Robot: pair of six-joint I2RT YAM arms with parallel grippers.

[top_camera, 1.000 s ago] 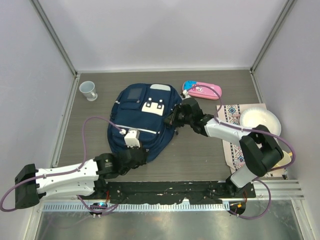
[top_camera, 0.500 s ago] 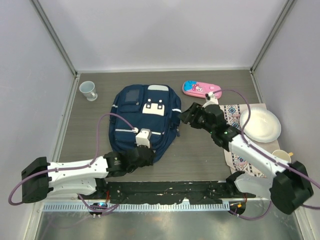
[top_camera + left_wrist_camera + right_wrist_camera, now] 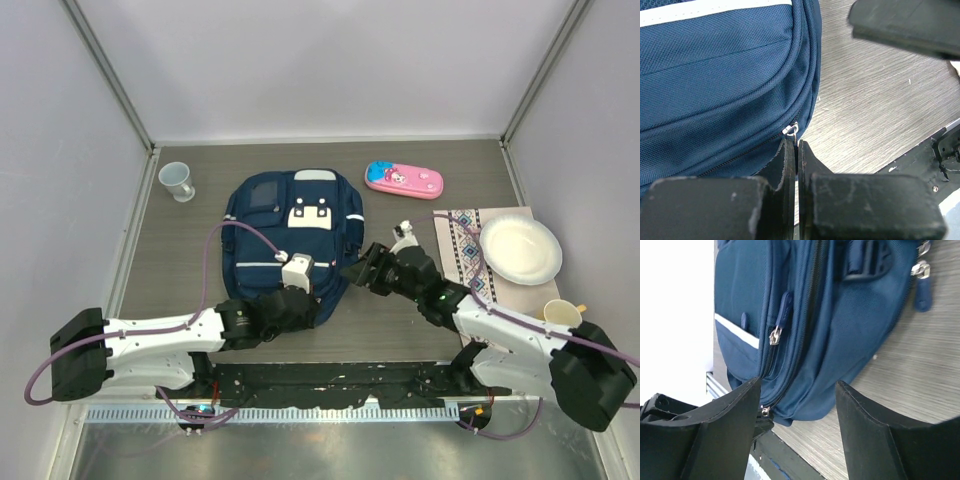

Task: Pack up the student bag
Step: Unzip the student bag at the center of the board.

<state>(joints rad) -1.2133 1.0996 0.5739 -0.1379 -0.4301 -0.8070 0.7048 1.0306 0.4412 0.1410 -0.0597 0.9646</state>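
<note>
The student bag (image 3: 290, 225) is a navy backpack with white stripes lying flat on the table, front pockets up. My left gripper (image 3: 316, 302) is at its near right corner, shut on the metal zipper pull (image 3: 792, 131) of the side zip (image 3: 740, 155). Its fingertips (image 3: 788, 150) press together around the pull's tab. My right gripper (image 3: 357, 272) hangs open just right of the bag (image 3: 840, 315), with nothing between its fingers (image 3: 735, 410). The bag's closed zips and a dangling pull (image 3: 775, 334) show in the right wrist view.
A pink pencil case (image 3: 403, 180) lies behind the right arm. A pale cup (image 3: 177, 180) stands at the back left. A patterned mat (image 3: 460, 235) on the right carries a white plate (image 3: 520, 250), with another cup (image 3: 562, 314) near it. The black base rail (image 3: 330, 380) runs along the front.
My right gripper let go of the bag's right side, opened and drew back toward the front. My left gripper slid right along the bag's near edge, staying shut.
</note>
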